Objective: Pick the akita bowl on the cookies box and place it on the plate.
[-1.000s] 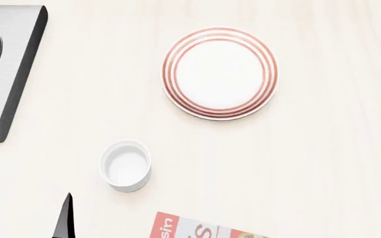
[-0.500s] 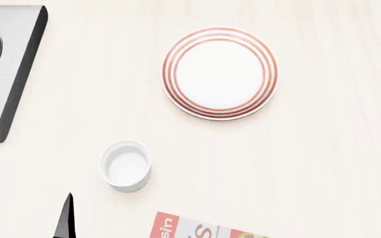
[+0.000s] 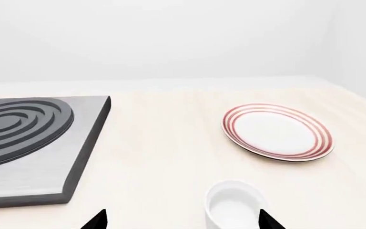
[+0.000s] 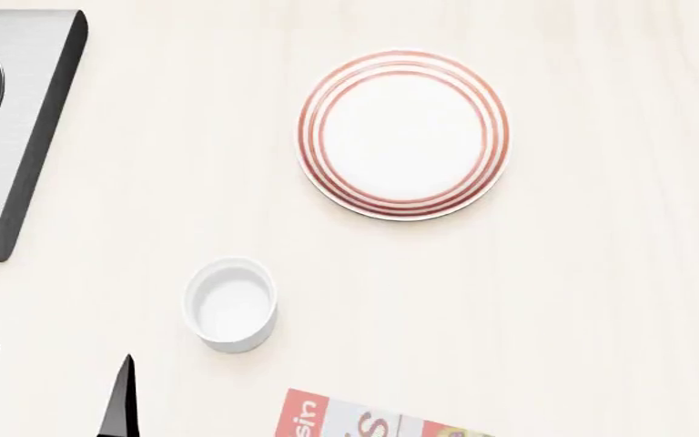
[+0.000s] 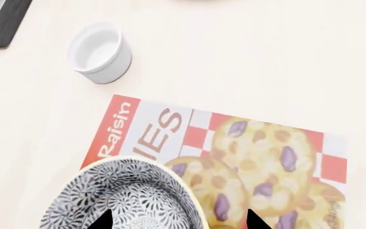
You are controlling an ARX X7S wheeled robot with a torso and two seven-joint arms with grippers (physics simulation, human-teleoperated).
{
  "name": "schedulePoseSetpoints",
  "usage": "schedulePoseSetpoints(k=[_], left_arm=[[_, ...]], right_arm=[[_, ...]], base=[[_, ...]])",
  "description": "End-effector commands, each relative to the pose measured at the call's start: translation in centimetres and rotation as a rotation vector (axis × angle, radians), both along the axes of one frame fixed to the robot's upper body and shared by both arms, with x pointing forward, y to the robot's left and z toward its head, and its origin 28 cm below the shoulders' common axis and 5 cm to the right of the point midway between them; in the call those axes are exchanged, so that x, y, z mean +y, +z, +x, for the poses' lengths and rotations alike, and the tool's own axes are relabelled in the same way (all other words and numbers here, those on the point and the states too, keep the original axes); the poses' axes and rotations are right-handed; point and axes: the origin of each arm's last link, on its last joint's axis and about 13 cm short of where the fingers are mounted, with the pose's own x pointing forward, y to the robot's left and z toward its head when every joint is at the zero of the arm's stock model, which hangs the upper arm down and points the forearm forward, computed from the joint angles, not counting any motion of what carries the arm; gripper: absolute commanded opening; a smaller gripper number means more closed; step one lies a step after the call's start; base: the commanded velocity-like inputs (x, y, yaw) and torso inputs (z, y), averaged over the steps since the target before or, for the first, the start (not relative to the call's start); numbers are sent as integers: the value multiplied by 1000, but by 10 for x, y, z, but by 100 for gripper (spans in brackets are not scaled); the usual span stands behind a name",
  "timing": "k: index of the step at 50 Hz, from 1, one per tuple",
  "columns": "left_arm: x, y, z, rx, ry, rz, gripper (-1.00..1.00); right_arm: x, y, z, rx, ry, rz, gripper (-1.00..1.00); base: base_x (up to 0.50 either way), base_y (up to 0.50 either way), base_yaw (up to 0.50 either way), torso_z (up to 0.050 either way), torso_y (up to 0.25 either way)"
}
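White cup beside cookies box | stove well apart

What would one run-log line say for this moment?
grey-patterned white akita bowl on red-white cookies box | right gripper open above bowl | red-ringed white plate bare

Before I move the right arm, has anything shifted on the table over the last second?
Nothing has visibly changed in the head view. The plate, the white cup, the cookies box corner and the left gripper fingers sit where they were. The bowl shows only in the right wrist view, on the box between the right gripper fingertips.
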Motion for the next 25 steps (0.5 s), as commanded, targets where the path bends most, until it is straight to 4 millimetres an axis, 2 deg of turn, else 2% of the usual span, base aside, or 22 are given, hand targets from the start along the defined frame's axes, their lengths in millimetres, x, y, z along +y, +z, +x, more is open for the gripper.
schedulePoseSetpoints(k=[1, 13, 14, 25], left_arm=[[1, 3, 1, -27, -16, -29, 100], [1, 3, 1, -27, -17, -28, 100], [1, 3, 1, -27, -17, -28, 100], [0, 3, 0, -28, -19, -27, 100]], right_arm=[[7, 0, -1, -19, 57, 48, 100], [7, -2, -3, -9, 59, 56, 100], [6, -3, -3, -9, 58, 55, -100], [6, -4, -3, -9, 55, 60, -100]], base=[[0, 0, 0, 0, 0], [0, 0, 0, 0, 0], [0, 0, 0, 0, 0], [0, 0, 0, 0, 0]])
